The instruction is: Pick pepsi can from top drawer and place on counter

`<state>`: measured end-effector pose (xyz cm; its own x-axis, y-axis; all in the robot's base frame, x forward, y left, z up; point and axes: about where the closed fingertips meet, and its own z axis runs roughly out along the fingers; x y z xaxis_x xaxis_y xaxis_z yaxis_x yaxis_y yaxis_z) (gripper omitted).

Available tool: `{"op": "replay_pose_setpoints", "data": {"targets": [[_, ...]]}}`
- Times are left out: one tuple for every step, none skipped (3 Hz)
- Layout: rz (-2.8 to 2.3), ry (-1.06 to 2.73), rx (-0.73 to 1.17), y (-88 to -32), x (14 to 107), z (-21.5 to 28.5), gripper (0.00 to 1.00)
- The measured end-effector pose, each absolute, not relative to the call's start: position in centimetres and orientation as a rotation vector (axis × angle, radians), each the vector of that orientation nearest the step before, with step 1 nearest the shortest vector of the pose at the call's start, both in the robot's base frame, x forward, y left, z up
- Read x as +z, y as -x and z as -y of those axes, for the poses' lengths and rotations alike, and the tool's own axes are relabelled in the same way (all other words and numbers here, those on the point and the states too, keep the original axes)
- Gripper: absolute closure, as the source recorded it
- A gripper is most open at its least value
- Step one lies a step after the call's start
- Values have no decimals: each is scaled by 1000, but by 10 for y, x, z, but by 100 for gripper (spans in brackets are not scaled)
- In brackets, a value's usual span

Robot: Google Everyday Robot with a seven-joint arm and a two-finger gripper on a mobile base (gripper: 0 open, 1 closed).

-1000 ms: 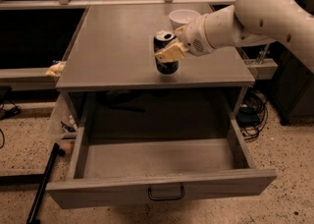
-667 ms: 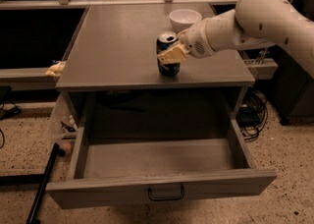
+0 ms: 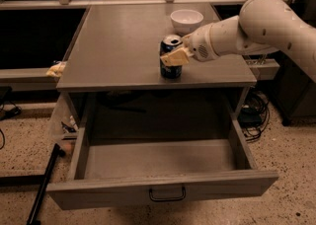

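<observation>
The pepsi can (image 3: 171,70) stands upright on the counter (image 3: 118,41) near its front edge, right of centre. My gripper (image 3: 171,57) reaches in from the right and is opening to let go of the can, one yellowish finger (image 3: 174,58) lying across its front. The silver top with the pull-tab shows above the finger. The top drawer (image 3: 108,189) is pulled fully open below the counter and nothing shows inside it. Its black wire handle (image 3: 167,195) sits at the centre of the front panel.
A white bowl (image 3: 186,20) stands on the counter just behind the can. My white arm (image 3: 266,21) spans the right side above the counter. A black pole (image 3: 44,184) leans at the drawer's left. Cables (image 3: 254,110) lie on the floor at the right.
The gripper has carried the can slightly right and down, so the can now rests on the counter.
</observation>
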<state>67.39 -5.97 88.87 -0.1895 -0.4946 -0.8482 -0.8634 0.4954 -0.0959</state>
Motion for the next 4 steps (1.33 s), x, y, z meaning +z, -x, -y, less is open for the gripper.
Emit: {"op": "replay_pose_setpoints", "data": {"targets": [[-1842, 1134, 516, -674, 889, 60, 58], [-1842, 1134, 516, -674, 889, 60, 35], [-1842, 1134, 516, -674, 889, 60, 11], [-1842, 1134, 516, -674, 889, 60, 0]]}}
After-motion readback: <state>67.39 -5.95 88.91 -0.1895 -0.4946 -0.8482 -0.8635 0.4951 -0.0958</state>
